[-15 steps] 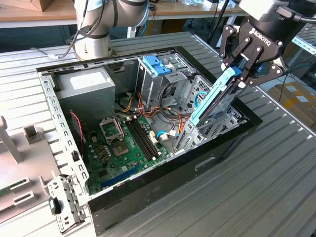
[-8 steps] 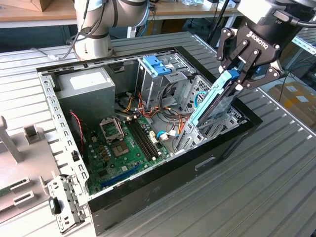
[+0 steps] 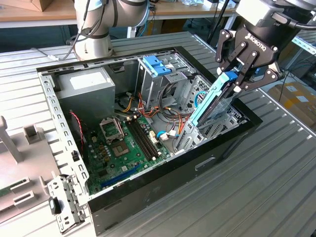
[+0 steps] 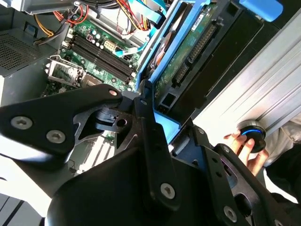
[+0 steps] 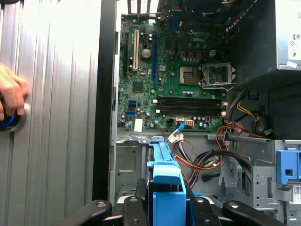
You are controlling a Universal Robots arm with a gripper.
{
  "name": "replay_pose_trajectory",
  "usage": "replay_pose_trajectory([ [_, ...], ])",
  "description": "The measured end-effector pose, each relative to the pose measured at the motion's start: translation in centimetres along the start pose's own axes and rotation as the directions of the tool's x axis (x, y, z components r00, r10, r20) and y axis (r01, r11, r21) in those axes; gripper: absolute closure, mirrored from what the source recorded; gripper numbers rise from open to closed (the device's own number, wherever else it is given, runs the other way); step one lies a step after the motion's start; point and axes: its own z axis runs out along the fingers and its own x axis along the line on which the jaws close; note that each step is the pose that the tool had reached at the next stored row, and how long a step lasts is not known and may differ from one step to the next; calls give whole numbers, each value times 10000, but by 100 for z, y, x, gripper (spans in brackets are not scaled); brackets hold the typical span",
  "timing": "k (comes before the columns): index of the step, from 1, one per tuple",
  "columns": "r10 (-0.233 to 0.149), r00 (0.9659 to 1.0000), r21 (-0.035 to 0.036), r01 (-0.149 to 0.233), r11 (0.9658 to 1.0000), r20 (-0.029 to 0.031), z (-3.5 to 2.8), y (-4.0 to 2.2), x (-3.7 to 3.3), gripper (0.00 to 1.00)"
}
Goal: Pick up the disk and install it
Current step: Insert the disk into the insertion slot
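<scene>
Exterior view: gripper clamped tight on the blue-railed upper end of the disk. Disk hangs tilted below it, lower end inside the open computer case. Pick-up done; install looks unfinished, disk not yet seated.

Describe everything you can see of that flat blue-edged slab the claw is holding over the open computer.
The disk is a flat rectangular slab in a blue plastic rail ending in a blue tab. Its underside, in the second wrist view, is a green circuit board. It stands steeply tilted: the claw clamps the tab end on top, and the lower end dips into the open computer case at the exterior view's right. Whether it touches the metal bay there, I cannot tell.
</scene>
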Motion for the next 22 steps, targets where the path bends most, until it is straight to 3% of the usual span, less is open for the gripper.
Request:
replay_pose_trajectory([
  [5, 1, 10000, 0, -1, 10000, 3, 2, 4, 0, 63],
  [7, 1, 10000, 0, -1, 10000, 1, 1, 6, -1, 55],
  [11, 1, 10000, 0, -1, 10000, -1, -6, 8, -1, 55],
  [13, 1, 10000, -1, -1, 10000, 1, -84, 14, -6, 55],
  [15, 1, 10000, 0, -1, 10000, 7, -105, 15, -7, 55],
  [20, -2, 10000, 1, 2, 10000, 44, -237, 25, -16, 55],
  [22, -3, 10000, 1, 3, 10000, 56, -252, 25, -18, 55],
])
